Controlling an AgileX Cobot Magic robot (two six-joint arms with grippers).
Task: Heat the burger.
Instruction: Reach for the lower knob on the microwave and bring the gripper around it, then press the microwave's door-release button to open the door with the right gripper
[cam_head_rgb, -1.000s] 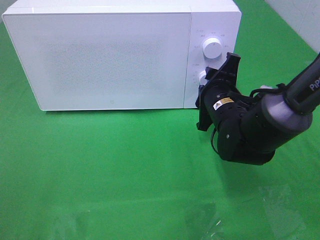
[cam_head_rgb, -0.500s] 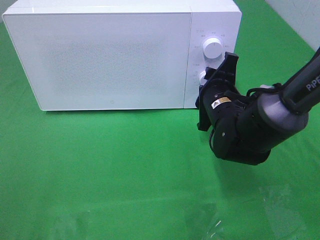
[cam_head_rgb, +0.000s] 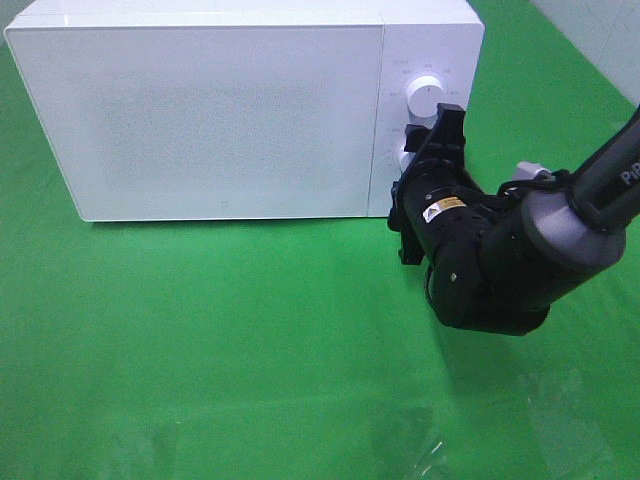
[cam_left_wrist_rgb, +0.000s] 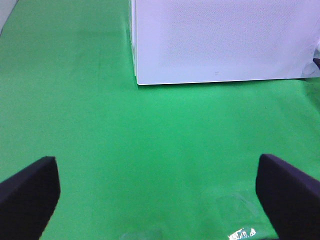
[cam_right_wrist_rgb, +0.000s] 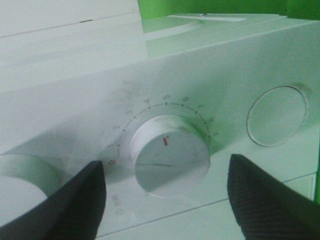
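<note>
Right tool (cam_right_wrist_rgb: 165, 167) is open around the hard, smooth knob (cam_right_wrist_rgb: 170, 155); pinch its sides. Left tool (cam_left_wrist_rgb: 156, 162) is open. No burger in sight.

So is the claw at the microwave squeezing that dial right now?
No, white panel shows between the dial and each finger of the claw.

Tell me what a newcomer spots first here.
A big white microwave, door shut, sits at the back of the green cloth. The right gripper hangs open at its control panel, fingers either side of the lower dial without touching it.
</note>
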